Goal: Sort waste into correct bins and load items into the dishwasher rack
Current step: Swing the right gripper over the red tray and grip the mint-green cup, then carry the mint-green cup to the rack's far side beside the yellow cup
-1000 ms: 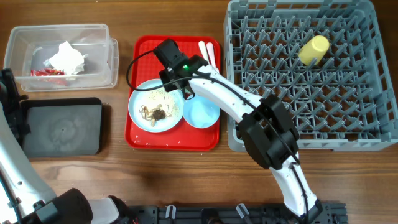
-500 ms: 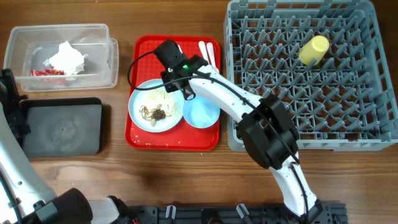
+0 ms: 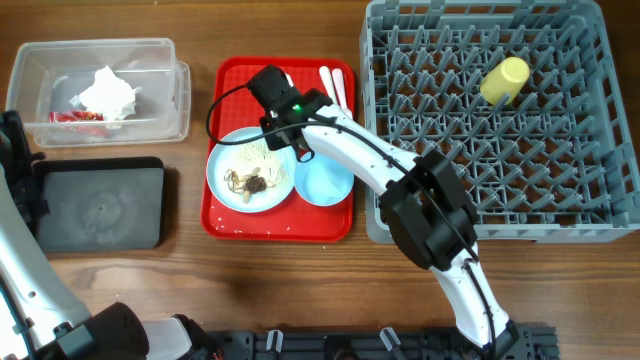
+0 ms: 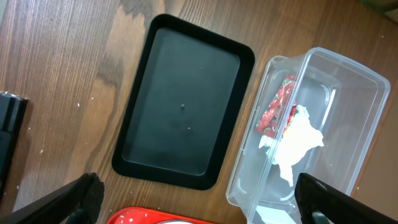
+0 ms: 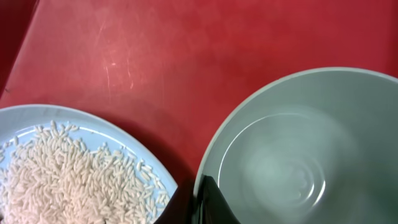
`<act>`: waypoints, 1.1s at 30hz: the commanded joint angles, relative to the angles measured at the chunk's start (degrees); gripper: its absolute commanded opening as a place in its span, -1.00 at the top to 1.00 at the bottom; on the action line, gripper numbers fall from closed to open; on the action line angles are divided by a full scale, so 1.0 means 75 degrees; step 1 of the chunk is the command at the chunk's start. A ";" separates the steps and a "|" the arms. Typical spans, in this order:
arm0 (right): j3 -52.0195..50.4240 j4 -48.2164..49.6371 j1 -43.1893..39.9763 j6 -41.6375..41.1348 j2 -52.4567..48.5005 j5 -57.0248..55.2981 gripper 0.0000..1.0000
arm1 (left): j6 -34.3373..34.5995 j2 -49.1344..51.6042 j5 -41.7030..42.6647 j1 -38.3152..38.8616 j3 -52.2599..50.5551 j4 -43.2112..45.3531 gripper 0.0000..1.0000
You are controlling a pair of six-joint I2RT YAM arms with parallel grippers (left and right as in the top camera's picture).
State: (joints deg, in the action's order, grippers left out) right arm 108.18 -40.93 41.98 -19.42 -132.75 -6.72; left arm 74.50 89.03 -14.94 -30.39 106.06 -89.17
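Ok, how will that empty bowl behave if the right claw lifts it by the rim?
The bowl looks like thin, smooth plastic, so probably light and stiff. Held at one rim edge by the right claw, it may tilt or slip. Empty, so nothing should spill.

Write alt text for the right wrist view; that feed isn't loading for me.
The right fingers are pinched shut on the near rim of an empty pale bowl that sits on a red tray. At lower left, close beside the bowl, a pale blue plate holds scattered white rice grains.
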 commanded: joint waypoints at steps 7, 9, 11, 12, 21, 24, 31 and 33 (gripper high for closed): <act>0.0664 -0.0382 -0.0871 -0.0012 0.2028 0.0385 0.92 | 0.0131 0.0032 -0.0044 -0.0035 -0.0015 -0.0009 -1.00; 0.0664 -0.0411 -0.1393 -0.0006 0.2579 0.0857 0.91 | 0.0131 0.0032 -0.0041 -0.0035 -0.0015 -0.0009 -1.00; 0.0664 -0.0408 -0.1964 0.0128 0.3005 0.1393 0.91 | 0.0131 0.0032 -0.0044 -0.0035 -0.0015 -0.0009 -1.00; 0.0664 -0.0399 -0.2331 0.0230 0.3206 0.1757 0.91 | 0.0128 0.0032 -0.0044 -0.0035 -0.0015 -0.0012 -1.00; 0.0367 -0.0248 -0.5744 0.0845 0.2946 0.7568 0.91 | 0.0131 0.0032 -0.0044 -0.0035 -0.0015 -0.0012 -1.00; 0.0265 -0.0020 -0.6280 0.0857 0.2416 0.9040 0.91 | 0.0131 0.0032 -0.0041 -0.0035 -0.0015 -0.0012 -1.00; 0.0265 0.1326 -0.6752 -0.0175 0.0997 1.1747 0.91 | 0.0131 0.0032 -0.0041 -0.0035 -0.0015 -0.0009 -1.00; 0.0265 0.1751 -0.6758 -0.0688 0.0764 1.1768 0.92 | 0.0128 0.0032 -0.0041 -0.0035 -0.0015 -0.0012 -1.00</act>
State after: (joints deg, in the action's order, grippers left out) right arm 110.30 -31.48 -8.47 -18.09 -124.22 69.32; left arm 74.50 89.03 -14.92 -30.39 106.06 -89.17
